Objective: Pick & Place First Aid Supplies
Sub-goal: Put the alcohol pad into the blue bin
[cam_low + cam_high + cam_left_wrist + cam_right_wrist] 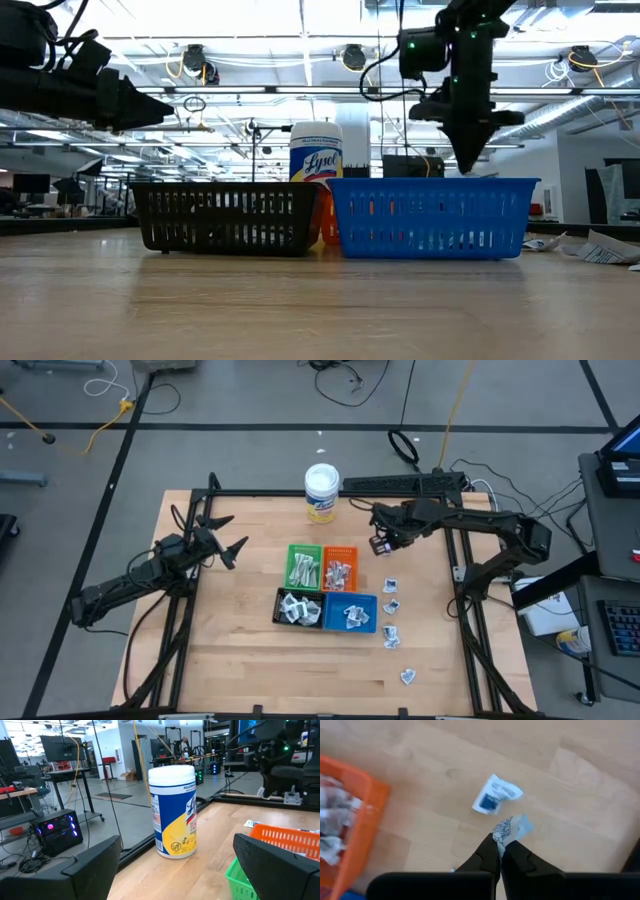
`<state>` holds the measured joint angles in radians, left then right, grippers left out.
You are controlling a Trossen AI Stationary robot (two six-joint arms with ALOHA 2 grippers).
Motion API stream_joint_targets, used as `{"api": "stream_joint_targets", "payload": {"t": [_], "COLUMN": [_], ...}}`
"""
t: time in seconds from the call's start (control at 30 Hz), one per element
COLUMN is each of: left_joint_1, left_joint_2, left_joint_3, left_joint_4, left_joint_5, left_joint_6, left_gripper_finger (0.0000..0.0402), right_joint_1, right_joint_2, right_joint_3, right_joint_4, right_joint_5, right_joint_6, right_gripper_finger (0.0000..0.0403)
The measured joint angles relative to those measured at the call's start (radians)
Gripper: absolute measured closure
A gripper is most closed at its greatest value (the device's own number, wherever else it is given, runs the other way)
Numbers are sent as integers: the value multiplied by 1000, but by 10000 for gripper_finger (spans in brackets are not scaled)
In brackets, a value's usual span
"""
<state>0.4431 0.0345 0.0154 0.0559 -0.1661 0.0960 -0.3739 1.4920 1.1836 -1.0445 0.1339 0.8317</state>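
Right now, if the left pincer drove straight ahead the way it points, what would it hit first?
Probably the yellow-labelled tub: it stands centred ahead of the open left pincer, with bare table between them. Depth is uncertain.

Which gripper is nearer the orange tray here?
Right. The right gripper hovers just beside the orange tray, shut on a packet; the left gripper is open, farther off beyond the green tray.

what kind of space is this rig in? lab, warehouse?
Most likely a robotics lab or workshop. The wooden table sits on a taped concrete floor with loose cables, the low view shows exposed ceiling ducts and strip lights, and the left wrist view shows a lit PC tower and workbenches behind.
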Motion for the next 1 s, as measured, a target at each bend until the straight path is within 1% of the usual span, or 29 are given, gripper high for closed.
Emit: {"api": "stream_joint_targets", "payload": {"t": [0.1,0.3,0.4,0.5,0.67,0.8,0.9,1.0], "left_joint_1": [0,0,0,0,0,0,0,0], "left_joint_2": [0,0,0,0,0,0,0,0], "left_joint_3": [0,0,0,0,0,0,0,0], "left_joint_4": [0,0,0,0,0,0,0,0], "left_joint_5": [0,0,0,0,0,0,0,0], "left_joint_6": [0,0,0,0,0,0,0,0], "left_gripper_finger": [9,9,9,9,9,9,9,9], "right_joint_1": [31,165,242,319,437,516,547,565], "right_joint_2": [5,45,48,48,48,48,53,113], "right_joint_3": [29,101,114,116,116,116,116,116], "right_joint_4": [30,48,68,133,192,196,196,224], "right_joint_5": [-3,-67,-113,-186,-240,-243,-233,-209], "right_joint_6": [-25,-155,-233,-292,-301,-295,-295,-294], "right_gripper_finger": [402,402,402,402,403,403,403,403]}}
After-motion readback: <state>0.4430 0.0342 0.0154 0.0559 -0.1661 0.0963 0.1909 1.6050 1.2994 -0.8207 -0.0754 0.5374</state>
